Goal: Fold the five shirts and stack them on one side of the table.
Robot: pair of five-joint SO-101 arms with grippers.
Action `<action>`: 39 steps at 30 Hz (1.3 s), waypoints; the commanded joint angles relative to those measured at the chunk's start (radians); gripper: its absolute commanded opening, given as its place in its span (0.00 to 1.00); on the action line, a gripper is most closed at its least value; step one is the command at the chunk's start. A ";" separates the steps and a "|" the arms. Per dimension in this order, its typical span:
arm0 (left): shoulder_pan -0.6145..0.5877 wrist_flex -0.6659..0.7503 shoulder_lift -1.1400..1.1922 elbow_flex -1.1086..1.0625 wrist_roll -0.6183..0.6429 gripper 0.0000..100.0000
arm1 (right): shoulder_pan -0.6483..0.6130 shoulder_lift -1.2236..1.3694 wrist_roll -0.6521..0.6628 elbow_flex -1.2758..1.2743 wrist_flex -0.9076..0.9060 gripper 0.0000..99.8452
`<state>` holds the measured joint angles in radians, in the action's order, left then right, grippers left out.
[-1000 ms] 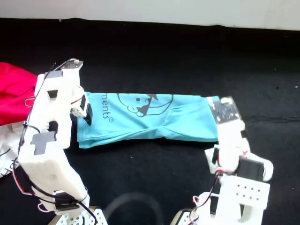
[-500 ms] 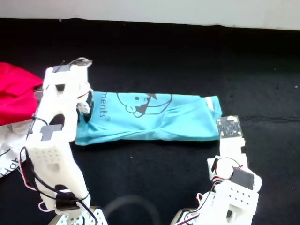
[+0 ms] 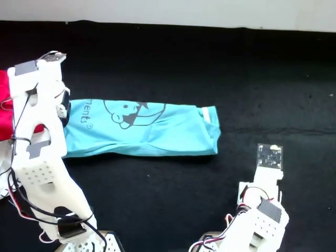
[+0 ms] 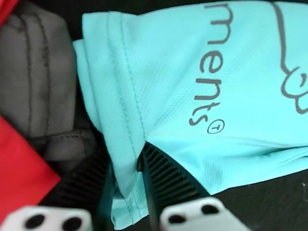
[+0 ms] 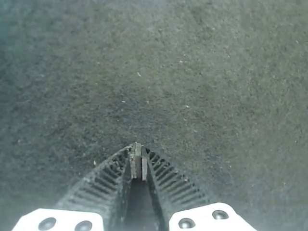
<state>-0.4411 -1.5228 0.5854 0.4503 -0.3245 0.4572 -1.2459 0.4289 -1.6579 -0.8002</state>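
felt, black and flecked with pale lint, covered the table [image 3: 226,63], where a turquoise shirt [image 3: 142,131] lay folded into a long, flat band running across the middle. its top face carried a dark line drawing and curved lettering, and soft creases crossed the half nearer the right arm [image 3: 265,210].

seen from the left wrist, the turquoise shirt [image 4: 192,91] was a fine mesh knit with double rows of stitching along its hem. the left gripper [image 4: 126,169] was clamped on that hemmed corner, a fold of the knit pinched between its ribbed black fingers [image 4: 161,175]. in the high view the white, blocky left arm [image 3: 39,136] stood over that same end of the band.

just beside the pinched corner sat a grey cloth [image 4: 38,82], thick and seamed, and a red shirt [image 4: 19,168] with a smooth, flat surface. from above, the red shirt [image 3: 5,107] bulged out behind the left arm at the table's edge, with a white cloth [image 3: 4,176] below it.

the right gripper [image 5: 137,166] hung over bare felt with its toothed jaws pressed together tip to tip, holding nothing. the right arm was well apart from the shirt's near end.
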 commanded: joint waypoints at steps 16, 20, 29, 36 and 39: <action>0.676 -0.241 -0.246 0.219 0.176 0.01 | 0.027 -0.002 -0.018 -0.030 0.030 0.01; 0.829 -0.100 -0.257 0.219 0.178 0.01 | 0.027 -0.002 -0.018 -0.030 0.030 0.01; 0.969 0.087 -0.139 0.217 0.183 0.01 | 0.027 -0.002 -0.018 -0.030 0.030 0.01; 0.974 0.196 -0.008 0.220 0.183 0.03 | 0.027 -0.002 -0.018 -0.030 0.030 0.01; 0.972 0.175 0.012 0.283 0.196 0.12 | 0.027 -0.002 -0.018 -0.030 0.030 0.01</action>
<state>0.5132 -1.3510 0.6053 0.6498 -0.1465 0.4588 -1.2459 0.4166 -1.6609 -0.7940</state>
